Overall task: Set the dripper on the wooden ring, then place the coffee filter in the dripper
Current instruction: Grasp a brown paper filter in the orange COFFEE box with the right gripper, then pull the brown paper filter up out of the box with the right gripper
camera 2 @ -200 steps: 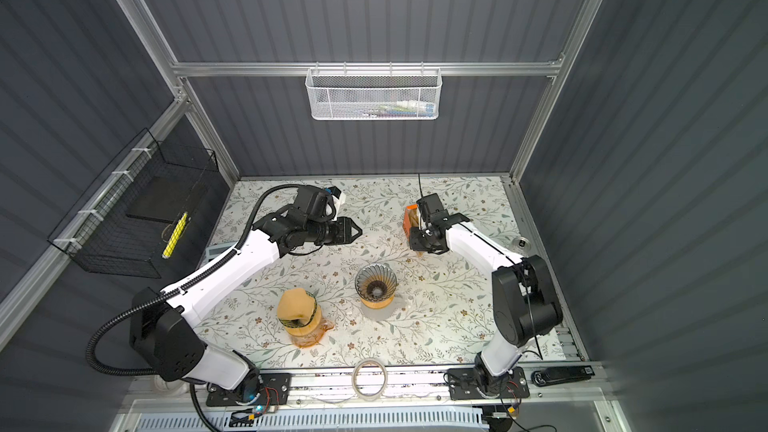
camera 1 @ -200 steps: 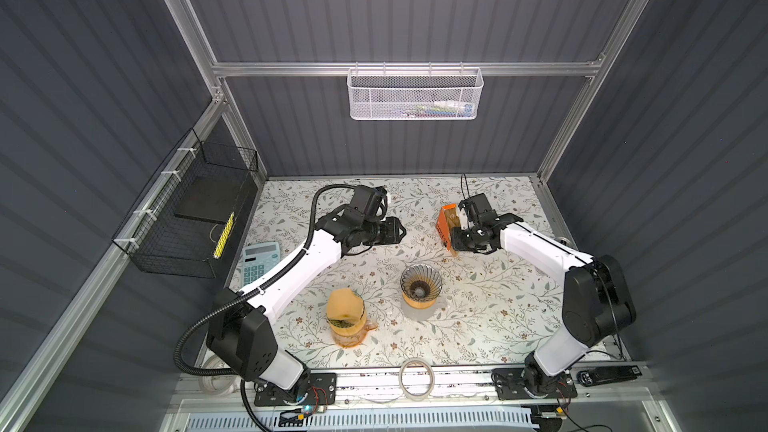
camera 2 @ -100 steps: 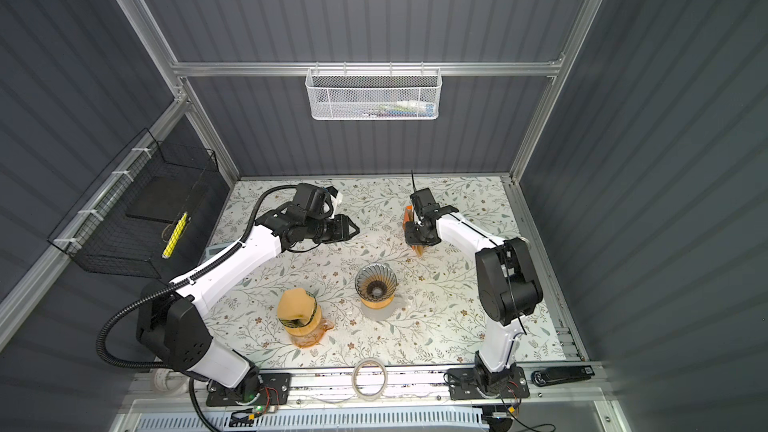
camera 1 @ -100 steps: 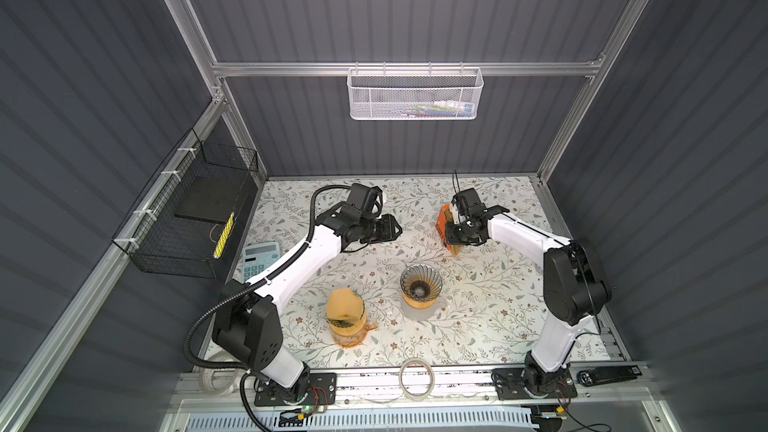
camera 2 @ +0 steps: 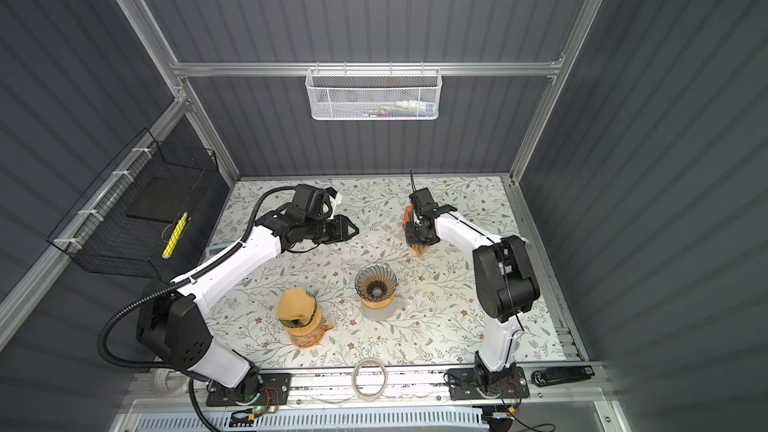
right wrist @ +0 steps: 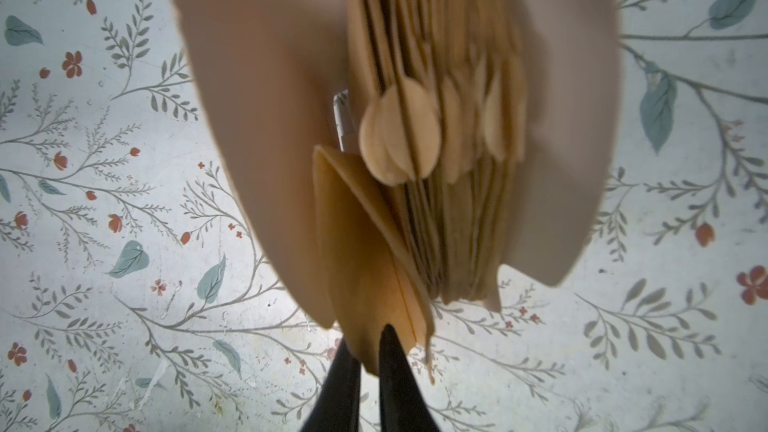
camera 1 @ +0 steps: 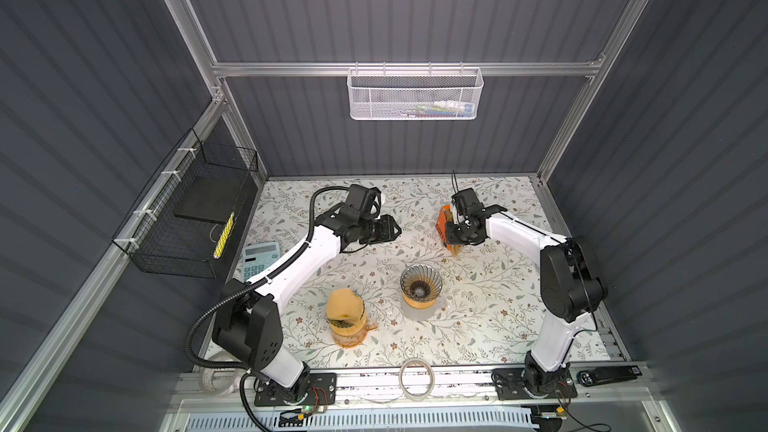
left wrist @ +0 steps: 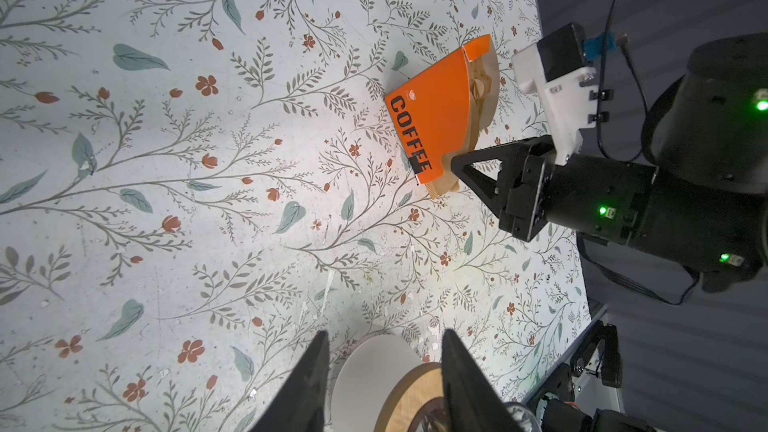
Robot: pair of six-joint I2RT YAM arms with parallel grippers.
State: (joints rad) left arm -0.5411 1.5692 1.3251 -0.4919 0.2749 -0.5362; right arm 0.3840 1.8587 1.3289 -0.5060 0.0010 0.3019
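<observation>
The right hand (right wrist: 370, 349) is pinched together on the lower corner of one brown coffee filter (right wrist: 365, 263), its two black fingers (right wrist: 397, 371) nearly meeting with the paper between them. That filter sticks out of the open mouth of an orange box (left wrist: 432, 118) marked COFFEE, beside the rest of the stack of filters (right wrist: 457, 160) still packed inside. The box sits tilted toward the back right of the floral bench (camera 1: 478, 317). The glass dripper (camera 1: 420, 282) stands empty on its wooden collar and white saucer near the front middle of the bench in both top views, well apart from the box and the held filter. To the dripper's left stands an amber glass pot (camera 1: 347, 326) with a brown paper cone in its top. The left hand (left wrist: 384, 384) hangs above the bench with its fingers apart and nothing between them, pointing toward the box.
</observation>
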